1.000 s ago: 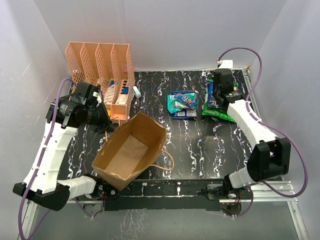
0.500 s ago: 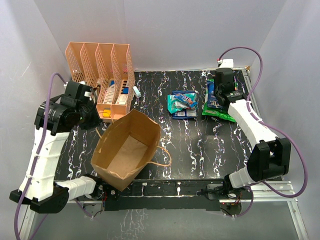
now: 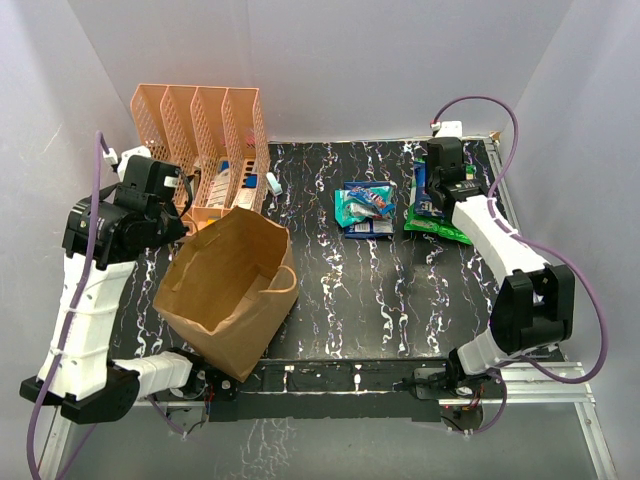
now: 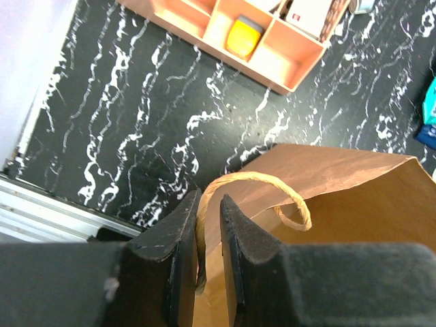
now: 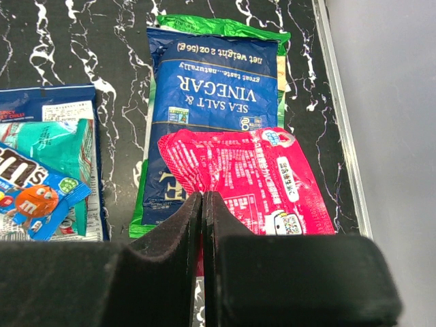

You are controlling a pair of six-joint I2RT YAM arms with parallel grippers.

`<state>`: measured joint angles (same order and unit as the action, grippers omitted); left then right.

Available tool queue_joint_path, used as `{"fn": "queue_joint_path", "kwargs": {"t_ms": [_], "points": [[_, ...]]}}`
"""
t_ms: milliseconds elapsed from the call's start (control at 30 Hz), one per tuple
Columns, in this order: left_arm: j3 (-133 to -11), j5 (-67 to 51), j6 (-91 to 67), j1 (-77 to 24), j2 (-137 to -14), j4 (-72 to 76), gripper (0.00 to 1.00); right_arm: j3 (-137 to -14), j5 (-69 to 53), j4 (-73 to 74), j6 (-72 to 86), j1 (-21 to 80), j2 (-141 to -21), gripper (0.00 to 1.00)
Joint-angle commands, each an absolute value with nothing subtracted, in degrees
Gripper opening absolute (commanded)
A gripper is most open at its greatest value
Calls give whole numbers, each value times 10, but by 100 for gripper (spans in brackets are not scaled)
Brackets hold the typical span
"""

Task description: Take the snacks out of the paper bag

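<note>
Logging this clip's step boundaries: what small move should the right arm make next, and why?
Probably open the right gripper and let go. Its jaws pinch the red packet at its edge, and that packet already lies flat on the blue packet, outside the paper bag, so it looks delivered.
</note>
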<state>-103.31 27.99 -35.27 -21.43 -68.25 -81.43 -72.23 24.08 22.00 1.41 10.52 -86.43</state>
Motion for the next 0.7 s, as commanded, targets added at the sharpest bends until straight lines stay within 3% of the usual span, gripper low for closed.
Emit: {"fn": "queue_joint_path", "kwargs": {"t_ms": [0, 133, 300, 367, 500, 567, 667], "points": [[-1063, 350, -338, -210, -680, -823, 22, -749, 251, 184, 15, 94, -884, 7], [-1073, 295, -339, -211, -669, -821, 44, -746, 245, 161, 14, 83, -908, 7], [-1093, 236, -354, -210, -648, -822, 63, -761, 230, 134, 13, 67, -957, 7], [-1104, 221, -352, -211, -645, -820, 76, -761, 223, 118, 11, 65, -971, 7], [-1135, 209, -344, -211, -647, -821, 89, -761, 194, 103, 7, 65, -992, 8], [-1156, 204, -341, -211, -650, -822, 97, -757, 196, 107, 12, 65, -994, 17], [-1190, 192, -335, -211, -655, -822, 98, -740, 178, 107, 12, 65, -978, 45]]}}
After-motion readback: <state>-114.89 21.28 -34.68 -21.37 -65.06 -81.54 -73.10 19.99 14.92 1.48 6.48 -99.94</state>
